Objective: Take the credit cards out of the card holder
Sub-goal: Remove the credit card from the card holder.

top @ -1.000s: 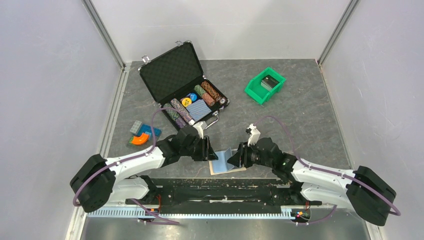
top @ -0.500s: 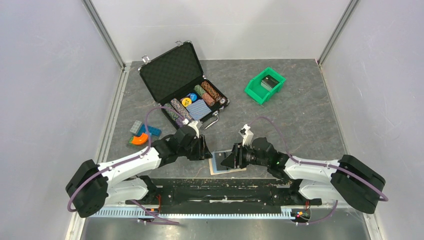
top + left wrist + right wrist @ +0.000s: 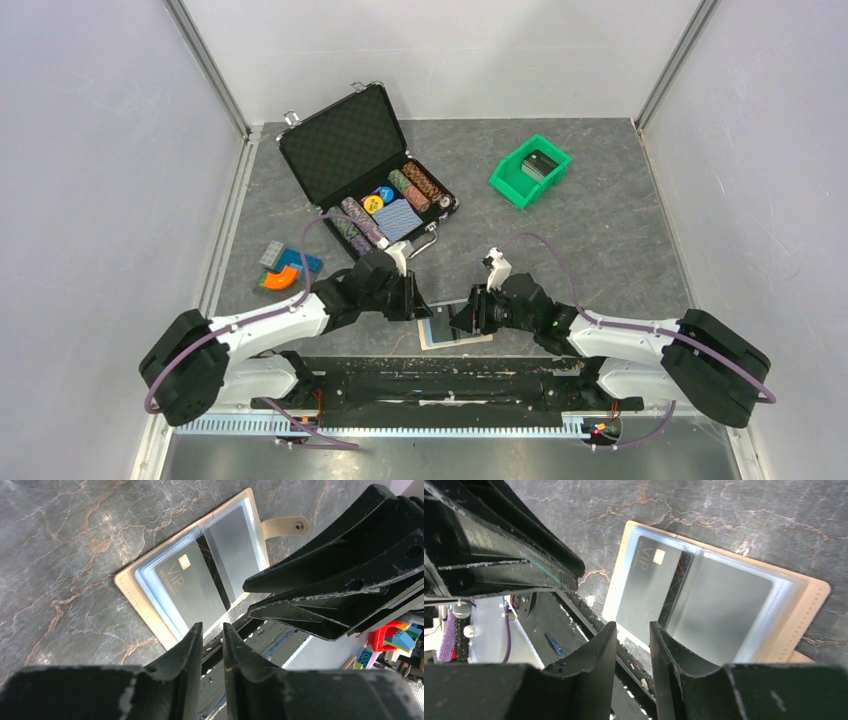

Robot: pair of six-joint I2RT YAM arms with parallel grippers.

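The tan card holder (image 3: 478, 338) lies spread open and flat at the table's near edge, its side tab (image 3: 286, 526) pointing right. A dark card marked VIP (image 3: 192, 587) sits in one clear sleeve and a grey card (image 3: 234, 545) in the other; both also show in the right wrist view, the VIP card (image 3: 644, 587) and the grey card (image 3: 719, 610). My left gripper (image 3: 212, 626) hovers at the holder's left end, its jaws a narrow gap apart and empty. My right gripper (image 3: 631, 625) hovers over the holder from the right, its jaws slightly apart and empty.
An open black chip case (image 3: 345, 140) with poker chips stands at the back left. A green bin (image 3: 510, 182) stands at the back right. Coloured toy blocks (image 3: 285, 268) lie at the left. The black base rail (image 3: 440, 375) runs just beyond the holder's near side.
A light blue leaf of the holder that stood up between the grippers now lies flat. My right gripper has moved slightly down over the holder.
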